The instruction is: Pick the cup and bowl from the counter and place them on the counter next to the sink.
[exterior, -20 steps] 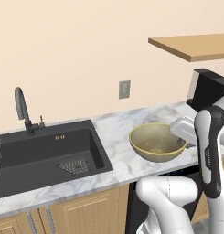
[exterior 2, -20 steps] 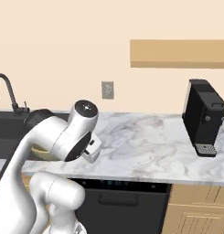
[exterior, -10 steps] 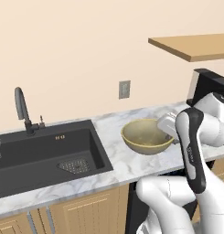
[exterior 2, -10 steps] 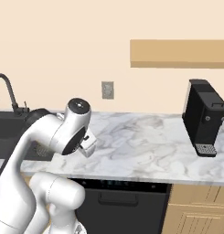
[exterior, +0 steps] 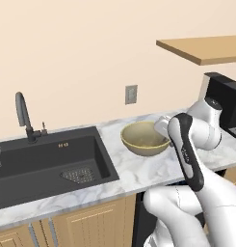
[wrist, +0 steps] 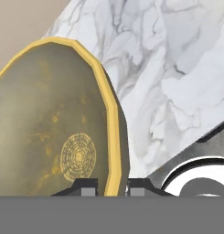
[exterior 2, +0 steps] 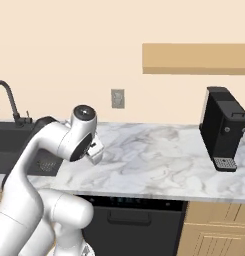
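On your far left you have the sink [exterior: 52, 159] with its faucet [exterior: 23, 116]; just right of it the bowl [exterior: 142, 139] sits low over the counter [exterior: 138, 171]. Your gripper [wrist: 111, 185] has its jaws clamped on the bowl's right rim. Farther right stands a black coffee machine [exterior 2: 223, 129]
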Tool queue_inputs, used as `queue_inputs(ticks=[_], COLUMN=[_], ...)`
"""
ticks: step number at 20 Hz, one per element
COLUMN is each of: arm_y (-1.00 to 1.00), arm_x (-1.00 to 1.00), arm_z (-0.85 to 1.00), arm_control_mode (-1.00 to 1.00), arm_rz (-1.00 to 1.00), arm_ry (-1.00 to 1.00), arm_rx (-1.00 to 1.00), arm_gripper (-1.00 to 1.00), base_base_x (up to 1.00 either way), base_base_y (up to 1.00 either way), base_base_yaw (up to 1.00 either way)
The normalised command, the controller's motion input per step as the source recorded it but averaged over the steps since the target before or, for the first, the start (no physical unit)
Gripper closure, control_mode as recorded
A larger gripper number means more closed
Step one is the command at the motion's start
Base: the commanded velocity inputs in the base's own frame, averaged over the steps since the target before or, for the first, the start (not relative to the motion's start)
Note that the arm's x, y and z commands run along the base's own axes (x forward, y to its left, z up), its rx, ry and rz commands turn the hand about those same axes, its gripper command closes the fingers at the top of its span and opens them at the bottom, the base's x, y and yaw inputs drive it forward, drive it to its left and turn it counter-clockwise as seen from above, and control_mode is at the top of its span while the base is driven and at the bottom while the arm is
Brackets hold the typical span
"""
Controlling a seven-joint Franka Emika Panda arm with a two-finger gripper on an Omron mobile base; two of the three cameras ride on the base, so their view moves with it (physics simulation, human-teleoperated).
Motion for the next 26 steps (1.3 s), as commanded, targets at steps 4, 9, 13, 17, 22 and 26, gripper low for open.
queue_inputs(ticks=[4,9,13,17,22,26], arm_y=[0.01,0.00,0.00,0.01,0.08,0.24], arm_x=[0.48,0.29,0.01,0.01,0.18,0.29], arm_z=[-0.14,-0.20,-0.24,-0.39,-0.39,-0.24], arm_control_mode=[-1.00,-1.00,-1.00,-1.00,-1.00,-1.00], arm_rz=[0.02,0.08,0.10,0.07,0.04,0.00], arm_ry=[0.09,0.11,0.04,0.00,-0.01,0.00], arm_rx=[0.00,0.00,0.00,0.00,0.00,0.00], arm_gripper=[1.00,1.00,1.00,1.00,1.00,1.00], base_base_x=[0.00,0.00,0.00,0.00,0.00,0.00], base_base_y=[0.00,0.00,0.00,0.00,0.00,0.00], base_base_yaw=[0.00,0.00,0.00,0.00,0.00,0.00])
